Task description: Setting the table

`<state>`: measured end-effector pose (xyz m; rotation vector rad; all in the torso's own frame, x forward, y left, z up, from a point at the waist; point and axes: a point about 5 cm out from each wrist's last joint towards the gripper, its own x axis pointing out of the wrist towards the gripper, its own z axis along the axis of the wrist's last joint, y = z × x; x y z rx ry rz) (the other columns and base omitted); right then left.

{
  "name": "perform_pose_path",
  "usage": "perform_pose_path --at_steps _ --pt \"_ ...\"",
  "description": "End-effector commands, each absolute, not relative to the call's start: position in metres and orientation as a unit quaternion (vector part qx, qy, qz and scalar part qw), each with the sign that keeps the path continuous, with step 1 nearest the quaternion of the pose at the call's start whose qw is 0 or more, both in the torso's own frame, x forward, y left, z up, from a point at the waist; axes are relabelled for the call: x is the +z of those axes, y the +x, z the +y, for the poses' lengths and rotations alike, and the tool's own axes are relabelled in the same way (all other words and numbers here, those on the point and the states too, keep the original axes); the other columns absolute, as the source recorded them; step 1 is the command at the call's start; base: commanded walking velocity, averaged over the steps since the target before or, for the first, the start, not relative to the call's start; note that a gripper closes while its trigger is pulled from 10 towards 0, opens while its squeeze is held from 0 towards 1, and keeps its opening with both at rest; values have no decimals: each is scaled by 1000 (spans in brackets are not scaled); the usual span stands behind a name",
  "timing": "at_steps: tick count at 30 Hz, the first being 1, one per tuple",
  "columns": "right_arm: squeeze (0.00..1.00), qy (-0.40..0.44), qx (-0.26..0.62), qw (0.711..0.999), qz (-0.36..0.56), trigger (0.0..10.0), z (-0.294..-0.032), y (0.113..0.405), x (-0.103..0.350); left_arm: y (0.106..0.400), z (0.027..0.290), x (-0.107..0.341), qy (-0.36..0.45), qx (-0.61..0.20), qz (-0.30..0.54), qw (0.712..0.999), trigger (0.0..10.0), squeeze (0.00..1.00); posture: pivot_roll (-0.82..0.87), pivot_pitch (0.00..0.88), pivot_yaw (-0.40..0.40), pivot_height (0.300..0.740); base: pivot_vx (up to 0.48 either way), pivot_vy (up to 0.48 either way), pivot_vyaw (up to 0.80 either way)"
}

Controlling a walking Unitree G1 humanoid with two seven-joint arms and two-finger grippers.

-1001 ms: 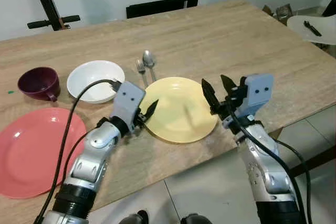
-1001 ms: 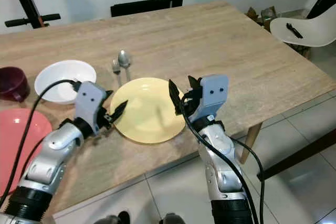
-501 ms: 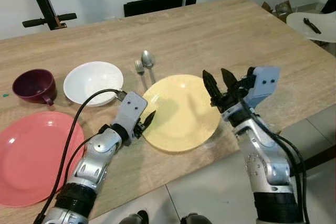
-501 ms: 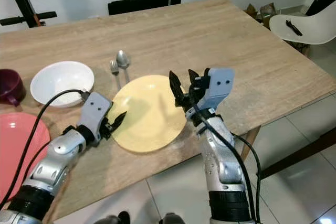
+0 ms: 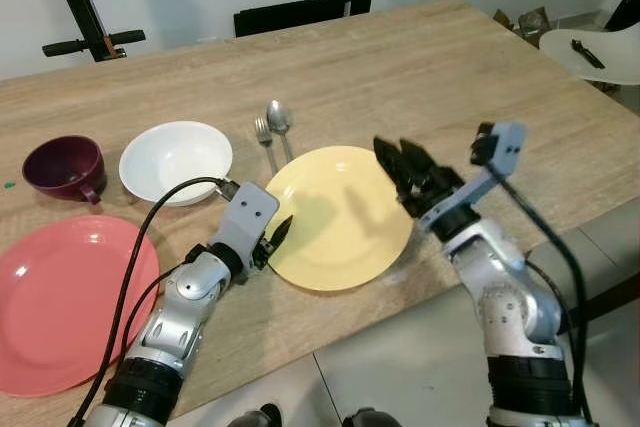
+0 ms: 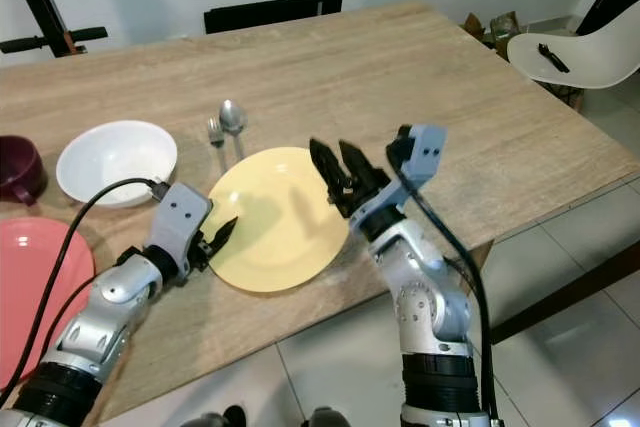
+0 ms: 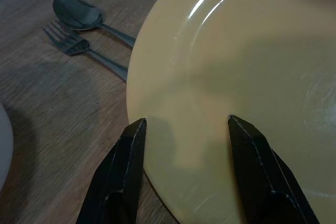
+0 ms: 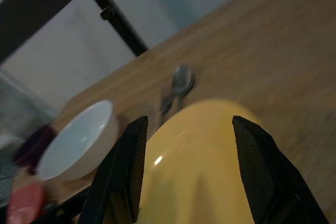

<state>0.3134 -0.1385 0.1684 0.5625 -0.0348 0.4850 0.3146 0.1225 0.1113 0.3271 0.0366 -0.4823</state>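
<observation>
Grasping of the yellow plate (image 5: 340,217) at the table's (image 5: 450,57) near edge is underway: left gripper (image 7: 184,129) spread around its rim, right gripper (image 5: 400,162) spread above; closing is needed next.

From where I stand, there is nothing to read here: no words, labels, brand marks, numbers or signs on anything in sight.
</observation>
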Motion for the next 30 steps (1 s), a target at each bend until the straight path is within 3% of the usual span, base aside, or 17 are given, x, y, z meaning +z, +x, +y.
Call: perform_pose_path --at_steps 1,5,8,14,16,21,22,23,30 --pt "0 304 254 918 -7 10000 -137 311 165 307 127 85 167 -240 81 953 10000 0 -152 62 30 740 0 0 0" --pt "0 346 295 891 3 10000 -130 308 164 309 128 86 169 -241 80 952 10000 0 -152 62 35 740 0 0 0" --pt "0 340 299 892 -2 10000 -130 308 164 310 128 87 169 -240 78 953 10000 0 -146 57 40 740 0 0 0" --pt "0 286 287 914 -31 10000 -150 308 174 309 130 88 171 -240 76 953 10000 0 -147 56 46 740 0 0 0" --pt "0 235 249 939 -40 10000 -178 306 179 310 133 89 173 -238 75 953 10000 0 -146 56 53 740 0 0 0" --pt "0 208 229 950 -38 10000 -201 298 180 311 135 90 175 -237 74 953 10000 0 -150 57 55 740 0 0 0" --pt "306 209 227 951 -31 10000 -205 295 177 312 135 90 175 -237 74 953 10000 0 -153 57 56 740 0 0 0" --pt "1000 218 231 948 -23 10000 -206 292 173 313 135 90 175 -237 74 953 10000 0 -158 59 56 740 0 0 0" --pt "1000 247 271 930 3 10000 -189 285 161 314 133 91 174 -237 73 953 10000 0 -158 63 52 740 0 0 0"
